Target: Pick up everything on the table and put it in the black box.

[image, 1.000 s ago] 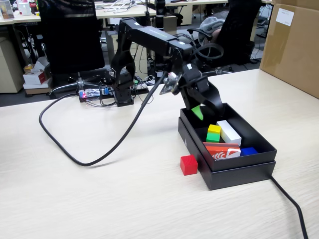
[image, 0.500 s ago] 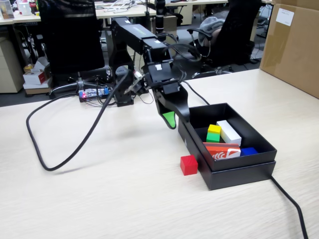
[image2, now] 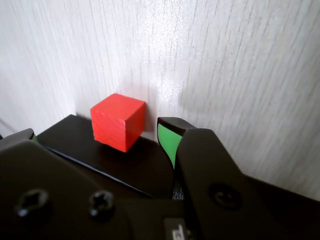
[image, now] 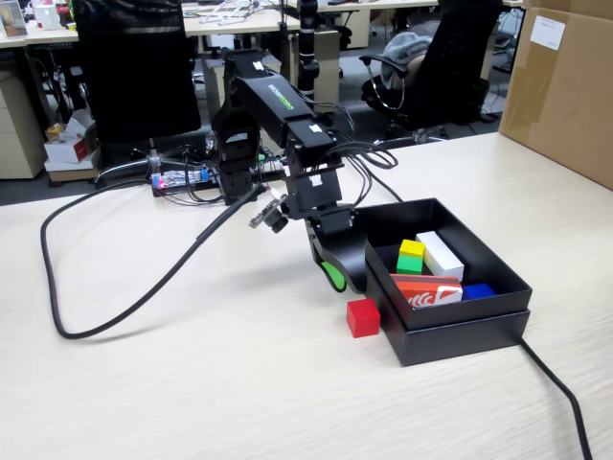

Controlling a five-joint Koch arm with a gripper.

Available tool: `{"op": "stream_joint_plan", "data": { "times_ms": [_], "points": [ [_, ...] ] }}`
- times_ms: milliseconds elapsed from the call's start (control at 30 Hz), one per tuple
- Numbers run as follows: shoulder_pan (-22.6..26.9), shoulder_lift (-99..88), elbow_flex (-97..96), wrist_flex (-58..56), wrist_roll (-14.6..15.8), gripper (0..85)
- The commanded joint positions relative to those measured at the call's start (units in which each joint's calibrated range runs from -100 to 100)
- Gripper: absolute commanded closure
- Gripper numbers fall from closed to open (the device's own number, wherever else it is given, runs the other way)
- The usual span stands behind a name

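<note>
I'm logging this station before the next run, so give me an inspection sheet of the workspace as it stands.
Surface: light wood-grain table, bare in front.
Job's things: red cube on the table, against the outer wall of the black box; yellow cube stacked on green cube inside the box.
Clutter: white block, orange-red carton and a blue piece in the box.
Tool: tool open, empty, angled down just above the red cube.
Cables: thick black cable looping across the table; another leaving by the box.
Surroundings: brown carton, office chairs, desks.
</note>
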Motion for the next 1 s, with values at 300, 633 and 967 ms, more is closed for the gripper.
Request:
{"op": "stream_joint_plan", "data": {
  "times_ms": [300, 633, 967],
  "points": [
    [0.1, 8.4, 9.3, 1.7, 0.1, 38.3],
    [0.8, 10.8, 9.1, 0.6, -0.7, 60.8],
    [0.9, 8.6, 9.4, -4.3, -0.9, 81.0]
  ]
}}
